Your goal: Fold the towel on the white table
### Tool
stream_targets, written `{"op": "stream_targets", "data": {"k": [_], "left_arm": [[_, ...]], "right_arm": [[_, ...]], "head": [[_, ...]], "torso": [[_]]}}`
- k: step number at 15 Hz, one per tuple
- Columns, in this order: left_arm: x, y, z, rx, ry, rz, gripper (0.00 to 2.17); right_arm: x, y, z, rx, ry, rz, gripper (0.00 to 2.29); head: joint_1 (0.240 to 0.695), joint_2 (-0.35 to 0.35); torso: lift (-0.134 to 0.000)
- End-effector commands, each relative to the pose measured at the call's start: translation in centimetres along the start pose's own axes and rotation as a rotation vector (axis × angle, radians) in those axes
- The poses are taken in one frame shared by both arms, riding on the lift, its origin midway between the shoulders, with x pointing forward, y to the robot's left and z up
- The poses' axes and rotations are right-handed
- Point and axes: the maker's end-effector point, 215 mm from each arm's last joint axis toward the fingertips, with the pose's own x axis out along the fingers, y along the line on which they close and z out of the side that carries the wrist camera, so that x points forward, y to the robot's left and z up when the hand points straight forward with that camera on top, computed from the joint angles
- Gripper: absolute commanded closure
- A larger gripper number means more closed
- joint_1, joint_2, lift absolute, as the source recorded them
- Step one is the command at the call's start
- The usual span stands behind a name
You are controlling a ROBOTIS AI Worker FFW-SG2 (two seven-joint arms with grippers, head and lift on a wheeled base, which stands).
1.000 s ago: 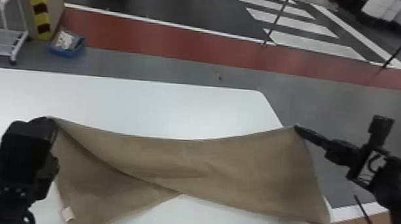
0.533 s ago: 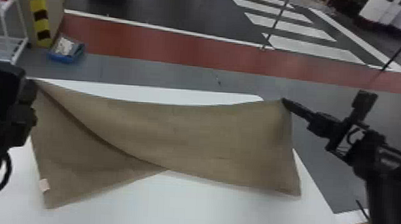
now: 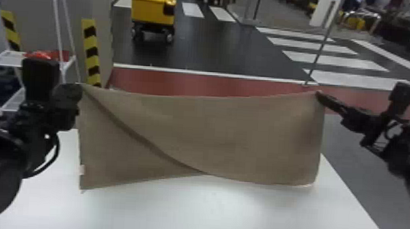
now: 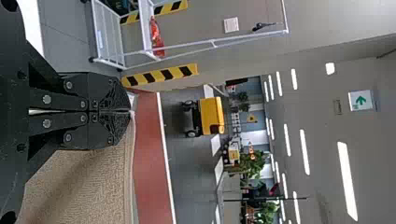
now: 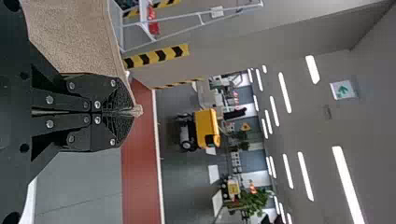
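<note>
"What does the head view give you?"

"A plain brown cloth towel, held up by its two upper corners above the smooth white table. The black left gripper has the left corner, the black right gripper the right one."

"Is it flat?"

"Not quite. The top edge sags a little, and a slanting fold runs from the left corner down to the lower edge near the middle. I can't tell if that lower edge touches the table."

"Anything farther off?"

"A boxy yellow wheeled cart left of centre, and a white metal rack left of the table."

"And the left wrist view?"

"The left gripper is closed, with the towel's corner pinched at its tips."

"The right wrist view?"

"Same there: the right gripper is clamped together, a bit of corner poking past its tips."
</note>
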Motion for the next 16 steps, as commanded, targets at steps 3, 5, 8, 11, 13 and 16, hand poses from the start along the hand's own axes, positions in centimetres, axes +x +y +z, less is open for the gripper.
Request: {"op": "stream_targets", "data": {"k": [3, 5, 8, 11, 13, 16], "left_arm": [[2.0, 0.6, 4.1, -0.023, -0.054, -0.006, 1.43], [1.0, 0.8, 2.2, -0.046, -0.043, -0.011, 1.43], [-4.7, -0.2, -3.7, -0.032, 0.004, -0.051, 1.43], [-10.7, -2.3, -8.1, 0.013, 0.054, -0.085, 1.43], [-13.7, -2.5, -9.5, 0.042, 0.088, -0.078, 1.43], [-17.9, -1.8, -11.2, 0.039, 0.134, -0.063, 1.43]], "right_arm": [[1.3, -1.0, 4.1, 0.033, -0.119, -0.011, 1.63], [0.3, -1.0, 1.2, 0.03, -0.095, 0.007, 1.63], [-4.6, -1.8, -7.1, 0.073, -0.018, 0.043, 1.63], [-8.9, -1.6, -11.4, 0.121, 0.003, 0.074, 1.63], [-11.3, -2.3, -12.7, 0.147, 0.013, 0.07, 1.63], [-14.9, -3.8, -14.1, 0.182, 0.011, 0.058, 1.63]], "head": [[0.411, -0.185], [0.384, -0.186], [0.416, -0.182], [0.54, -0.207], [0.592, -0.227], [0.663, -0.262]], "torso": [[-0.12], [-0.12], [-0.12], [-0.12], [-0.12], [-0.12]]}}
